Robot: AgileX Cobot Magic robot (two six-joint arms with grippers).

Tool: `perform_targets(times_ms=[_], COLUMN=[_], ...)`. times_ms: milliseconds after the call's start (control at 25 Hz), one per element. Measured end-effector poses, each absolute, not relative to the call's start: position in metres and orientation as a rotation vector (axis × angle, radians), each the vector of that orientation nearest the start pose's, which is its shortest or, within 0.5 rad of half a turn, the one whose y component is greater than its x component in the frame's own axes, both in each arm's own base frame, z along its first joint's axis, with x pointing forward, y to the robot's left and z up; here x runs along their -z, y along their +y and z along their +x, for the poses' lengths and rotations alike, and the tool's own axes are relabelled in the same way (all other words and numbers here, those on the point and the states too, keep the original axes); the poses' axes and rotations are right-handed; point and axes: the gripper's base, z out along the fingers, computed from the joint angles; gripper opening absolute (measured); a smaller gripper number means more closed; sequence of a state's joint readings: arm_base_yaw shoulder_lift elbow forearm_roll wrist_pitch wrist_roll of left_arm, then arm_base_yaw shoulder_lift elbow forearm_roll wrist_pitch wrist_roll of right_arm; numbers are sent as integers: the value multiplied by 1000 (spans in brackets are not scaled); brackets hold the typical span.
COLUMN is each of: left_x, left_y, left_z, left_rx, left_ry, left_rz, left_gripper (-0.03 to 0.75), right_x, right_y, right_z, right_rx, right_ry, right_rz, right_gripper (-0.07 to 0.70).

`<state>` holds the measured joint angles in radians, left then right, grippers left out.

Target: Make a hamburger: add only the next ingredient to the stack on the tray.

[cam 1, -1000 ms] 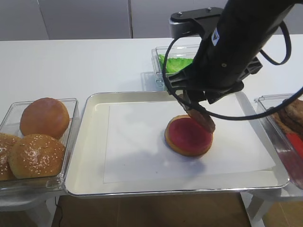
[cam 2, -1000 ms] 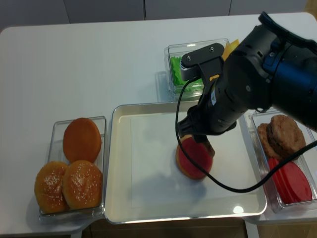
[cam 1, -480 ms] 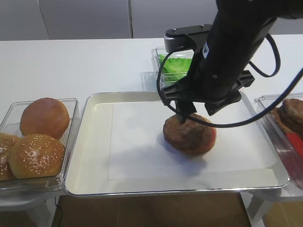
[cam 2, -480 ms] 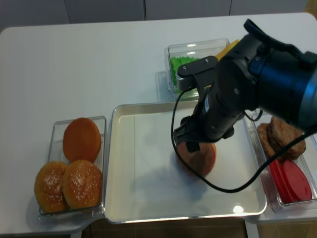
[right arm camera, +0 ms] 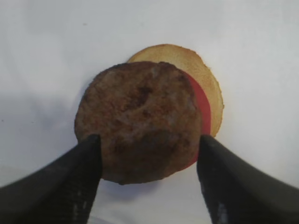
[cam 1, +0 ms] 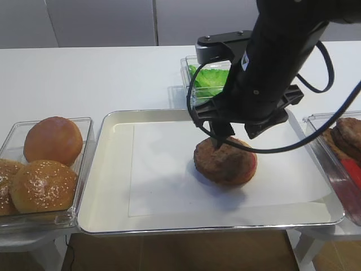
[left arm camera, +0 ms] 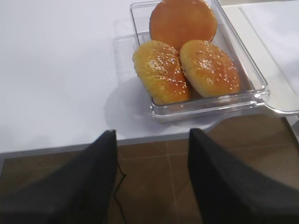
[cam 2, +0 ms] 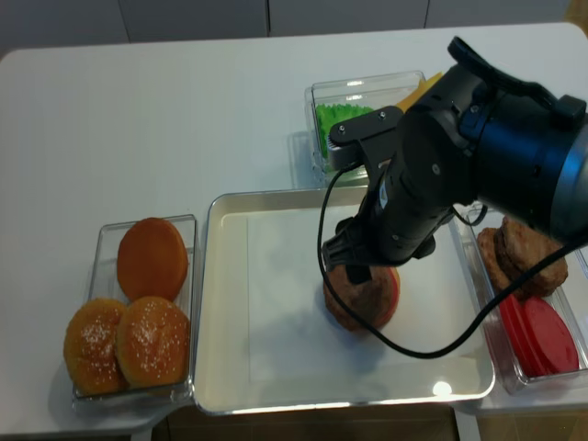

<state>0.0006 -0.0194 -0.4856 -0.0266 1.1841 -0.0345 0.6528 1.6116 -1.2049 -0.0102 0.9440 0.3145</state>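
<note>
The dark-brown meat patty [right arm camera: 138, 121] lies flat on the stack, a tan bun base [right arm camera: 207, 78] with a red top face that shows only along one edge. The patty [cam 1: 224, 162] sits a little off-centre on it, on the white paper in the tray [cam 1: 113, 121]. My right gripper [right arm camera: 148, 138] is open, a black finger on each side of the patty, hovering just above it [cam 1: 230, 142]. My left gripper [left arm camera: 152, 132] is open and empty, over the floor beyond the table's front edge.
A clear bin [cam 1: 84, 127] left of the tray holds a plain bun [left arm camera: 183, 21] and two seeded buns [left arm camera: 161, 70]. A bin of green lettuce [cam 1: 210, 79] stands behind the tray. On the right, a bin [cam 2: 533, 303] holds more patties and red slices.
A second ago the right gripper held the patty tilted over the red bun base. The patty now lies flat on the base and the jaws have opened off it.
</note>
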Motion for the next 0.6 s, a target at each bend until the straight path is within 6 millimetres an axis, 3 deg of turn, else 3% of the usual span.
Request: perform_targets(times_ms=[320, 600], left_x=[-264, -264], left_y=[-2, -2], left_z=[-12, -12], left_rx=[52, 52], left_ry=[2163, 2163], left_rz=[-35, -35], left_gripper=[370, 370], right_x=[-282, -300], right_y=[184, 133], right_z=[249, 258], right_rx=[-162, -159], right_ry=[2743, 2791], right_rz=[-525, -422], right_gripper=[479, 478])
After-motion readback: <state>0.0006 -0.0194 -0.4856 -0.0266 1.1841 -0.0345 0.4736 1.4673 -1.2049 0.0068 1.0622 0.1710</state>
